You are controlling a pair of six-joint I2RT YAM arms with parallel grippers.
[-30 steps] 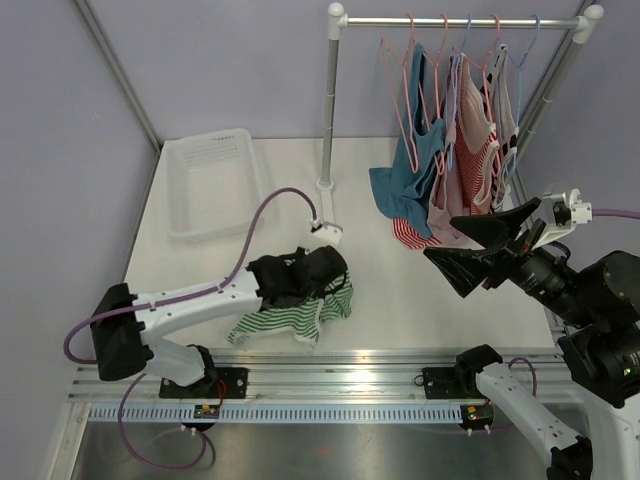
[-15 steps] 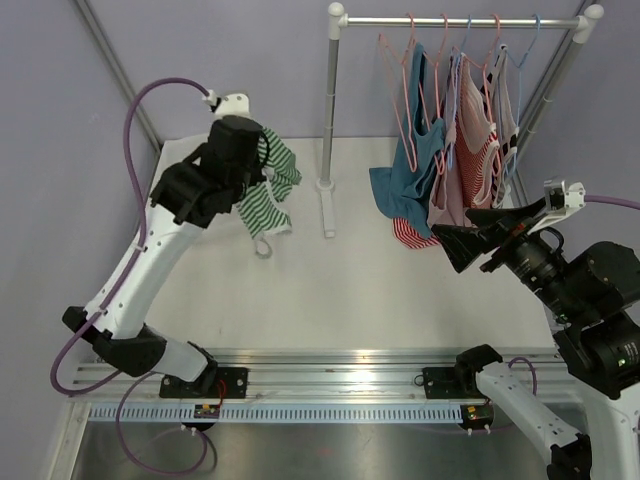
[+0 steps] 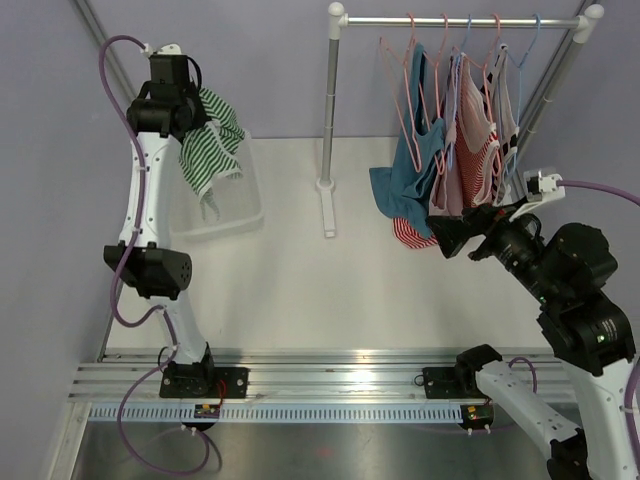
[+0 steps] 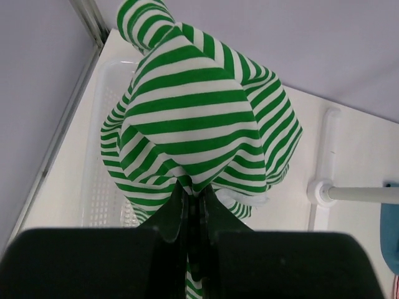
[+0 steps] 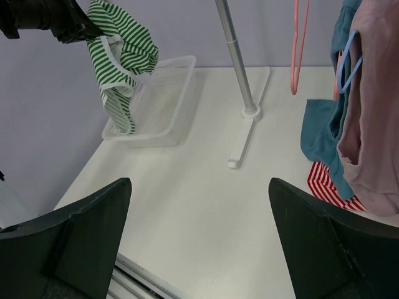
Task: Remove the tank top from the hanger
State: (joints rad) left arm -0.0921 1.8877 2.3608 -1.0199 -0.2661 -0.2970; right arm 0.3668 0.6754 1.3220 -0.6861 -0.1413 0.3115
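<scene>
My left gripper [image 3: 190,112] is shut on a green and white striped tank top [image 3: 210,140] and holds it high above the white basket [image 3: 248,205] at the back left. The top fills the left wrist view [image 4: 199,118], bunched between the fingers, and shows in the right wrist view [image 5: 121,56]. My right gripper [image 3: 455,232] is open and empty, just below the clothes on the rack. Several tank tops hang there on pink and blue hangers [image 3: 410,70]: a blue one [image 3: 410,170], a pink one [image 3: 450,170], a red striped one [image 3: 480,150]. One pink hanger [image 5: 299,47] hangs bare.
The rack's metal pole [image 3: 330,110] stands on a white foot [image 3: 327,205] at the back centre. The white basket [image 5: 156,99] sits by the left wall. The rack's right pole [image 3: 560,70] leans beside my right arm.
My left arm has swung the striped top up from the table's front, to the back left, and now holds it above the basket. My right gripper has moved closer to the hanging clothes.
</scene>
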